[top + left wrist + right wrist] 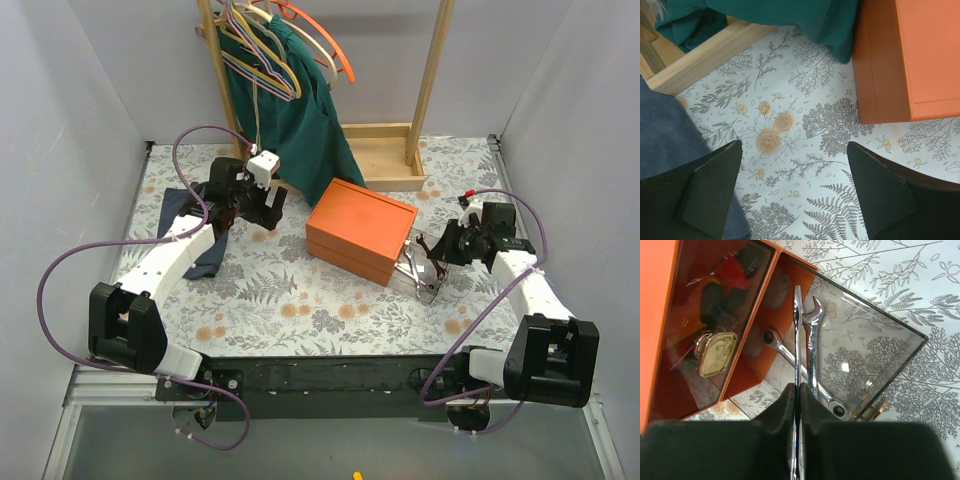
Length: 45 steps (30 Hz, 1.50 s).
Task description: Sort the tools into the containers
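Right wrist view: right gripper (797, 390) at 6 o'clock, jaws narrow, pinched on a thin silver wrench (797, 340). The wrench is seen edge-on, long axis running 6 to 12 o'clock, free tip pointing to 12, over the pulled-out clear drawer (875, 307).

A second wrench (812, 345) sits just beside it on the 3 o'clock side, parallel, open end at 12. Whether the fingers also hold it cannot be told.

A third wrench (781, 348) lies flat in the drawer, long axis 10 to 4 o'clock, ring ends both ways, crossing under the held one.

At 9 to 10 o'clock a shut drawer (710, 315) of the orange box (657, 315) holds red-and-black pliers (732, 275), its brass knob facing the camera.

Top view: right gripper (437, 252) at 4 o'clock of the box (360, 228), with the open drawer between them.

Left gripper (250, 200) is well apart, at 9 o'clock of the box. Left wrist view: jaws wide, fingers (715, 190) apart with nothing between, above the floral table (790, 165). Blue cloth (665, 140) at 9 o'clock, box corner (925, 50) at 2.

Farther off: wooden tray (385, 160), green garment (290, 110) hanging over its left end, hangers (270, 50) at 12 o'clock.
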{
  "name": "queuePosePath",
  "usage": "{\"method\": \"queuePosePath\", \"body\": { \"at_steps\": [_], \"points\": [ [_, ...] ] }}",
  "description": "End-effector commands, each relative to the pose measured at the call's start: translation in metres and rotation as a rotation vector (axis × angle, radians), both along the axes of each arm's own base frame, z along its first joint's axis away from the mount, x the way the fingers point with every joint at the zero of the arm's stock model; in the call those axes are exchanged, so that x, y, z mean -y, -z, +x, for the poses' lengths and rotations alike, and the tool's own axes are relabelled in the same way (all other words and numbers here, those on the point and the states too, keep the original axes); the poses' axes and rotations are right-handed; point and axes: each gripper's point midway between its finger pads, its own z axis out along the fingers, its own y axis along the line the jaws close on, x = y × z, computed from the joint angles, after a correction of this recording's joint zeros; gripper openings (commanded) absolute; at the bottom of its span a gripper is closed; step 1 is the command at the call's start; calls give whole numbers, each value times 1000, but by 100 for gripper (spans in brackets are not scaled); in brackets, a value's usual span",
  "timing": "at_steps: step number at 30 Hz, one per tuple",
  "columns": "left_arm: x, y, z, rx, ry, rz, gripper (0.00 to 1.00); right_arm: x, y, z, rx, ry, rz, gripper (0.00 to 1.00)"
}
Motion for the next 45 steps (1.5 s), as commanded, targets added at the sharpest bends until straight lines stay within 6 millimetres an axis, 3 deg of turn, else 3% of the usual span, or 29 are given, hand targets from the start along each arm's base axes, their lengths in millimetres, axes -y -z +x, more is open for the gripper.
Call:
{"method": "queuePosePath", "body": {
  "at_steps": [1,2,3,7,8,11,12,13,14,15,16,19,25,33,37,41,45],
  "points": [
    [3,-14,-5,32,21,-44,86,-14,-17,19,70,-33,89,30],
    [4,-14,-5,28,26,-49,86,-17,-18,19,69,-47,105,38],
    [7,-11,-4,19,35,-54,86,-18,-23,21,80,-56,112,58],
    [20,-9,-2,-5,85,-94,87,-14,-43,22,124,-56,78,59],
    [22,-7,0,-12,90,-99,87,-2,-42,24,130,-14,10,58],
    [28,-8,13,-9,89,-110,85,30,-42,21,139,118,-128,42],
    [30,-16,20,5,83,-119,82,36,-42,21,148,149,-144,32],
    [31,-15,25,6,81,-118,79,43,-45,20,161,177,-163,8],
    [33,-9,31,-9,81,-114,71,53,-41,19,149,224,-199,1],
    [36,-7,34,-15,87,-116,48,57,-38,18,134,251,-208,1],
    [39,-13,39,-12,93,-121,33,59,-33,16,110,260,-217,1],
    [45,-5,48,-56,96,-136,0,67,-17,10,52,284,-252,1],
    [53,16,49,-130,90,-170,0,71,6,6,4,266,-286,1],
    [56,38,46,-180,123,-155,0,60,30,10,-41,217,-237,1],
    [64,41,41,-212,179,-174,0,32,35,17,-45,149,-84,1],
    [72,45,34,-238,247,-192,0,-4,21,30,-19,67,92,1],
    [81,48,28,-255,312,-198,0,-20,17,44,-11,25,158,1]
  ]
}}
